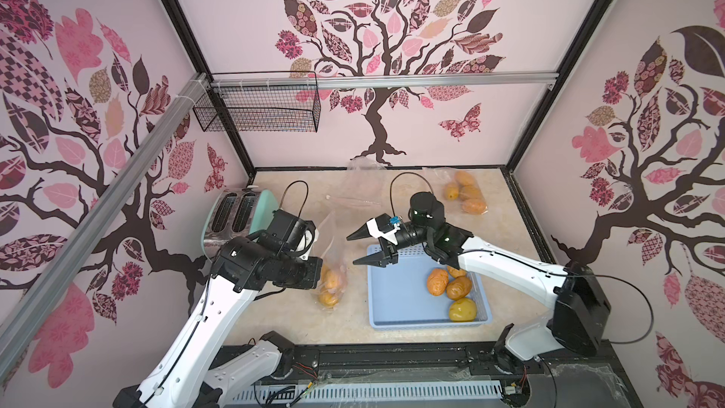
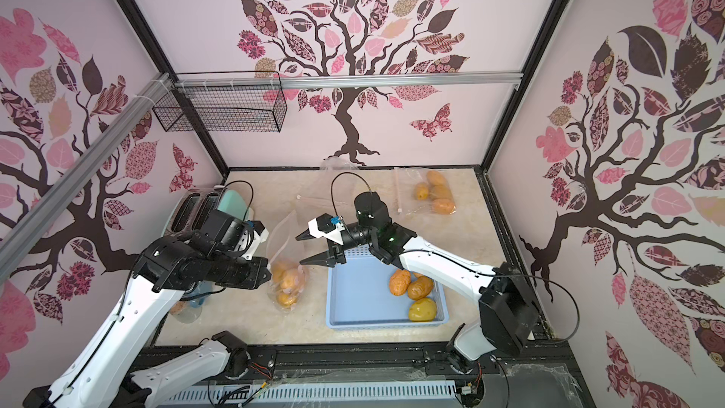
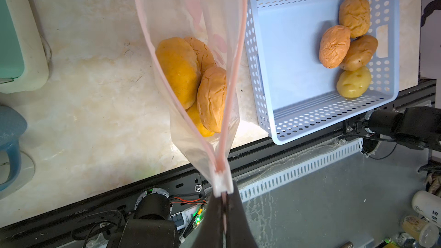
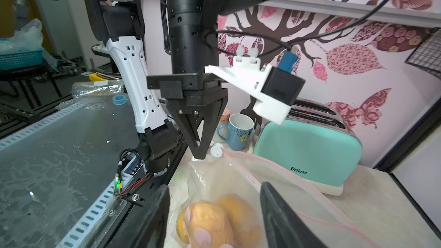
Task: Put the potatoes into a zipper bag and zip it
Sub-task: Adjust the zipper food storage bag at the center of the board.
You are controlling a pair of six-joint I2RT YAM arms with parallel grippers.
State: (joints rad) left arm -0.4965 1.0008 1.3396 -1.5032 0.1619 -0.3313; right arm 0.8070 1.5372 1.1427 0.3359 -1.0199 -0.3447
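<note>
Orange-brown potatoes (image 3: 334, 46), one yellow-green potato (image 3: 354, 82) — pale blue basket (image 3: 298, 120), mint toaster (image 4: 307, 149), pink-edged bag (image 3: 191, 8), pink-brown leaf-patterned walls (image 1: 255, 13)

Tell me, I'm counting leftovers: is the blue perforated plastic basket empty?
No, four lumpy orange-brown and yellow potatoes lie in the blue perforated plastic basket.

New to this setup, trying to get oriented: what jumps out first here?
The left gripper pinches a clear zipper bag by its corner, potatoes inside. The right gripper stands open beside the bag, by the far corner of a blue basket holding four more potatoes.
</note>
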